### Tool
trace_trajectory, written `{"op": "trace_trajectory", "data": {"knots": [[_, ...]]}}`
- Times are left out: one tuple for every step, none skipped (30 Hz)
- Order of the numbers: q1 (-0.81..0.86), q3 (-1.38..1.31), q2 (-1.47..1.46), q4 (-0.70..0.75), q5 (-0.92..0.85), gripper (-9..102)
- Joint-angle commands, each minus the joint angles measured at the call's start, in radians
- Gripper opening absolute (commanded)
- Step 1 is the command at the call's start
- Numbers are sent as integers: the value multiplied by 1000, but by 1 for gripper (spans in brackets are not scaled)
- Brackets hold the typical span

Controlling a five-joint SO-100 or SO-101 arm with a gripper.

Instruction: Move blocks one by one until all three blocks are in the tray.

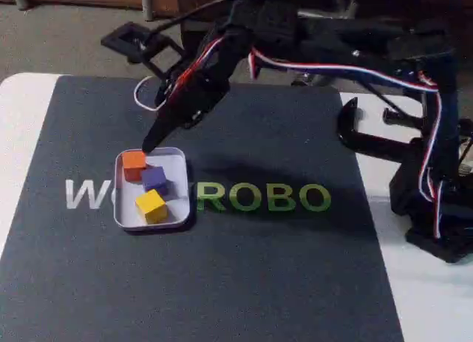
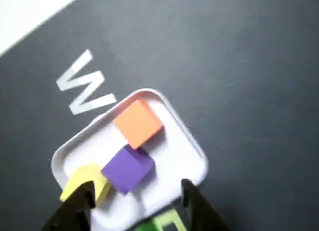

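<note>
All three blocks lay in the tray (image 1: 179, 165): orange block (image 1: 134, 162), purple block (image 1: 154, 179), yellow block (image 1: 151, 204). The gripper (image 2: 137, 193) hung above them, jaws wide and empty. Judged the job done; best to lift straight up, clear of the rim, so nothing gets nudged out onto the mat (image 1: 259, 268).

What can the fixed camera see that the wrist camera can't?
The fixed view alone shows the whole black arm with its striped wires, and the green ROBO lettering spelled out on the mat.

The wrist view alone shows the two open fingers up close.

Both show the tray holding the orange block, purple block and yellow block, on the dark mat.
</note>
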Motion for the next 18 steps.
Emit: {"op": "trace_trajectory", "data": {"knots": [[-8, -37, 84, 28, -11, 20], [-9, -37, 92, 29, -11, 20], [-11, -37, 100, 31, -11, 20], [-12, -37, 110, 31, -11, 20], [-14, -37, 121, 32, -11, 20], [-14, -37, 135, 35, -8, 20], [-15, -37, 149, 46, -9, 20], [-15, -37, 166, 60, -11, 20], [-15, -37, 183, 74, -12, 20], [-15, -37, 201, 91, -17, 20], [-17, -37, 221, 109, -20, 20], [-18, -35, 241, 124, -23, 20], [-18, -34, 262, 140, -26, 20], [-21, -28, 287, 155, -31, 20], [-23, -14, 314, 164, -40, 20], [-26, 12, 350, 166, -49, 20], [-29, 46, 391, 166, -58, 20], [-32, 87, 436, 166, -72, 20]]}}
